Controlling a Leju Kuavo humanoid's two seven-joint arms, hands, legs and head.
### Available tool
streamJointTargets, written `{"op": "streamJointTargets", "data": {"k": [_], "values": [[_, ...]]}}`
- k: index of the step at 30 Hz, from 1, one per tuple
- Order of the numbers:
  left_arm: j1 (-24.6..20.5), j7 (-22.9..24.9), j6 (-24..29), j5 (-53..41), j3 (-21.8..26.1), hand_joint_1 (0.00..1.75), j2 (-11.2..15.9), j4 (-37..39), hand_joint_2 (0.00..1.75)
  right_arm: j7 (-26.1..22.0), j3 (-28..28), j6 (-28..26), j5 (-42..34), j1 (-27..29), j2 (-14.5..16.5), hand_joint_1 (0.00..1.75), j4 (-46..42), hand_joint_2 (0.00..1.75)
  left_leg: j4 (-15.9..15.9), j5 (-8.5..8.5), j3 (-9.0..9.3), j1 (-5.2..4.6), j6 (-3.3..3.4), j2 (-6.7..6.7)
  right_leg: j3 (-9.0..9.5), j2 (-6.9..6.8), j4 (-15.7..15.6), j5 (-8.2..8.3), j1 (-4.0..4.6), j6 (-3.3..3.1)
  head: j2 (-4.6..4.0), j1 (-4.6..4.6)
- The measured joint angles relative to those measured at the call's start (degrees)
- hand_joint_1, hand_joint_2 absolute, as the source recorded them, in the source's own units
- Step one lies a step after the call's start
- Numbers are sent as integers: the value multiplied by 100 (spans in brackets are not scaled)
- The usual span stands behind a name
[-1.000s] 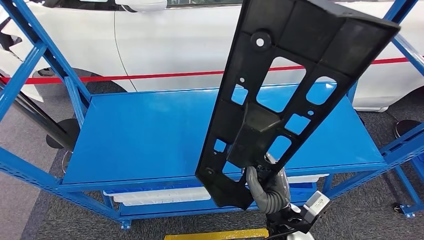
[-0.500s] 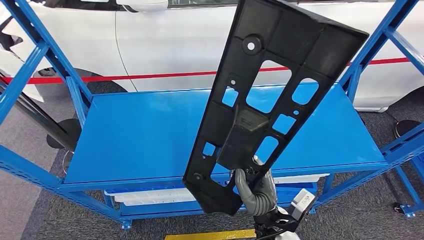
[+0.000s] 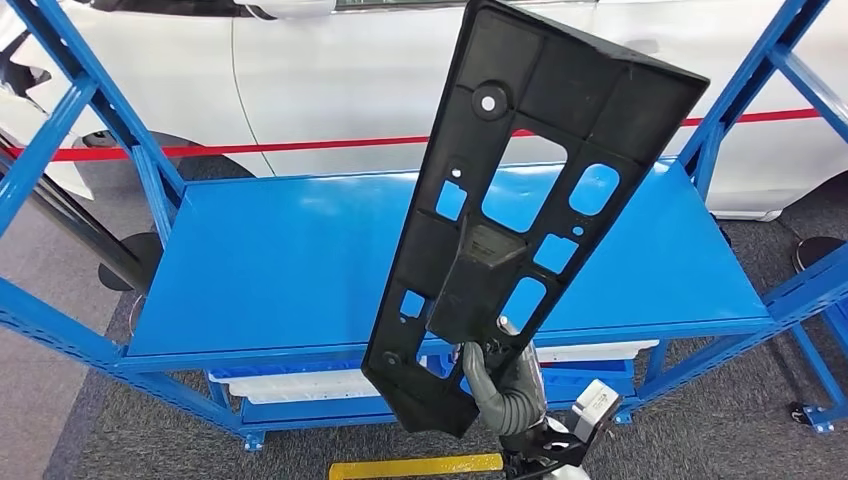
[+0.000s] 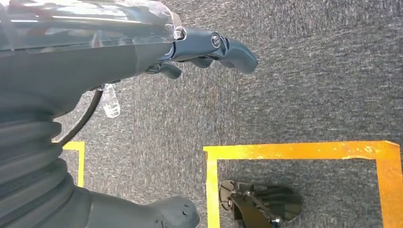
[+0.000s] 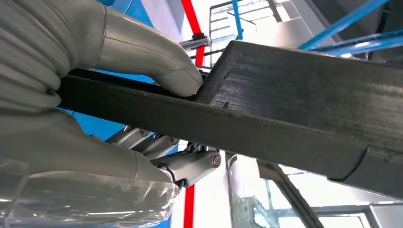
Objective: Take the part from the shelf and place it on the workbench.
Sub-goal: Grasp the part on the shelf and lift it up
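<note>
Head view shows the part [image 3: 520,200] already off the shelf [image 3: 300,270], gripped upright by the right hand [image 3: 505,385], left hand [image 4: 209,52] empty with fingers loosely apart, placing on the table not yet done.

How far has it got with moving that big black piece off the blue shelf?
The pick-up looks done: the black part is clear of the blue shelf, held upright in the right hand, thumb on one face and fingers on the other. The left hand hangs over the carpet holding nothing. Left to do: carry the part to the workbench and set it down.
</note>
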Motion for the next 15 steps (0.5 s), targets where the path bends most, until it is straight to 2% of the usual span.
{"op": "streamJointTargets", "data": {"k": [2,3,4,7,8,9,10,11,13,14,15], "values": [[1,11,-14,-16,-13,0,19,0,175,-2,6,0,-3,-8,9,175,12,175,33,-16,-11,9,-69,1,-29,-5,-34,26,-6,-79,0,-1],[0,16,-22,-28,-21,0,29,0,175,-2,8,0,-4,-16,13,175,15,175,110,-99,-47,18,-103,3,-50,-12,-47,53,-10,-120,0,-7],[0,23,-33,-39,-31,0,39,0,175,-2,11,0,-5,-29,20,175,18,175,277,-251,-115,30,-135,6,-76,-23,-62,82,-14,-164,0,-16],[0,40,-73,-83,-64,0,70,0,175,-2,32,-1,-2,-74,35,175,28,175,1240,-869,-471,59,-194,11,-203,-48,-61,174,9,-233,0,-39],[3,37,-93,-98,-76,0,92,0,175,-2,42,-5,7,-83,36,175,38,175,1454,-947,-522,62,-199,11,-255,-55,-55,210,20,-237,0,-38],[7,27,-118,-110,-87,0,115,0,175,-4,51,-10,21,-88,36,175,48,175,1478,-914,-483,62,-194,11,-304,-58,-48,245,30,-237,0,-39],[9,13,-146,-121,-95,0,144,0,175,-7,61,-21,41,-92,36,175,57,175,1286,-787,-334,60,-178,11,-353,-60,-41,282,40,-234,0,-39],[9,-2,-171,-131,-102,0,173,0,175,-10,70,-39,63,-96,37,175,61,175,932,-616,-101,56,-151,11,-396,-60,-35,319,48,-227,0,-39],[0,-22,-202,-164,-115,0,232,0,175,-18,96,-80,102,-109,44,175,64,175,173,-402,342,29,-92,13,-450,-62,-36,403,57,-190,0,-34],[-3,-25,-207,-187,-122,0,252,0,175,-21,114,-96,119,-117,50,175,67,175,-39,-358,444,7,-68,13,-461,-65,-44,445,52,-157,0,-36],[-6,-26,-205,-209,-129,0,270,0,175,-22,133,-107,132,-125,58,175,72,175,-126,-343,463,-16,-50,13,-467,-70,-56,493,42,-119,0,-40]]}}
